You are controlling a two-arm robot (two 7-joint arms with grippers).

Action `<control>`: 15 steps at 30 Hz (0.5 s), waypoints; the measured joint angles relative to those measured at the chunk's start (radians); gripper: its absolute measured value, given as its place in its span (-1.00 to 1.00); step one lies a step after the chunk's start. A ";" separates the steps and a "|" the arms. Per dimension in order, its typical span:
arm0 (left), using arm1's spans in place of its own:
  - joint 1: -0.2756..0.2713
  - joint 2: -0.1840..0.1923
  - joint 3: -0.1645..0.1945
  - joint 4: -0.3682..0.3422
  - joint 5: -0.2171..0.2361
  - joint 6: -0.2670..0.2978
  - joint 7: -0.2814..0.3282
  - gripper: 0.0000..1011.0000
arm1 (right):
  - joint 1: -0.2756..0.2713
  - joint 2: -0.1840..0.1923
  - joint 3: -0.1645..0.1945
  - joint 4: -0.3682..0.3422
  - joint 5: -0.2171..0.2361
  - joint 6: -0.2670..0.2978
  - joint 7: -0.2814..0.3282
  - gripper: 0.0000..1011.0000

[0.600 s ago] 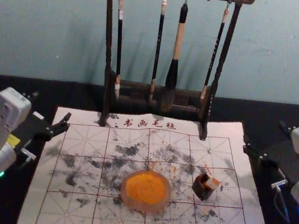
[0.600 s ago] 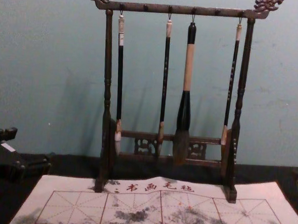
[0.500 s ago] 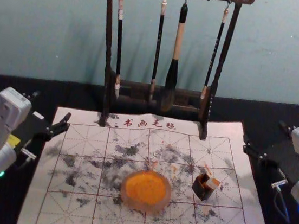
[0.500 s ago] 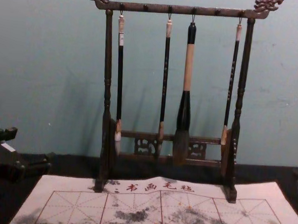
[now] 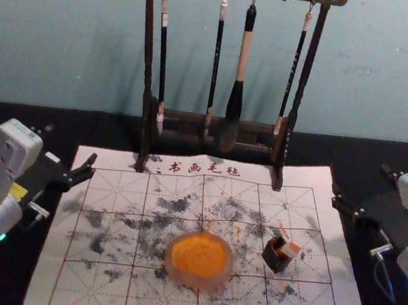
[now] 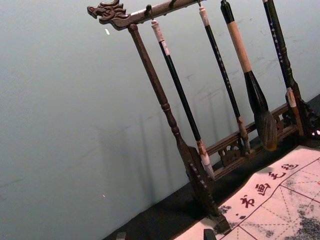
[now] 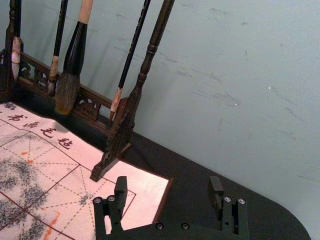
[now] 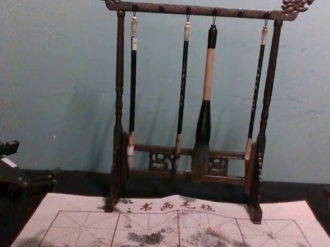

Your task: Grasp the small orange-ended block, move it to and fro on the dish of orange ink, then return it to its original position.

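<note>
- Taking the dish as the middle of a clock in the head view, with twelve pointing at the brush rack, the left gripper is hovering at about ten o'clock, near the far corner of the mat; its two fingers are standing well apart.
- The right gripper is hovering at about two o'clock, near the opposite far corner; its fingers are spreading wide, with a gap between the tips.
- The small orange-ended block is resting tilted between two and three o'clock from the dish, touching a small dark box; whether it is sitting inside or leaning on the rim, I cannot tell.
- The dish of orange ink is lying flat on the mat, well apart from both grippers.
- The calligraphy practice mat is bearing red gridlines, dark smudges, orange specks and red characters along its twelve o'clock edge.
- The wooden brush rack is standing upright at twelve o'clock; three slim brushes and a large brush are hanging from its top bar.
</note>
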 joint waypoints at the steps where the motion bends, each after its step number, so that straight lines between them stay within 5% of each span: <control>1: 0.000 0.000 0.000 0.000 0.000 0.000 0.000 0.98 | 0.000 0.000 0.000 0.000 0.000 0.000 0.000 0.98; 15: 0.000 0.000 0.000 0.000 0.000 0.000 0.000 0.98 | 0.000 0.000 0.000 0.000 0.000 0.000 0.000 0.98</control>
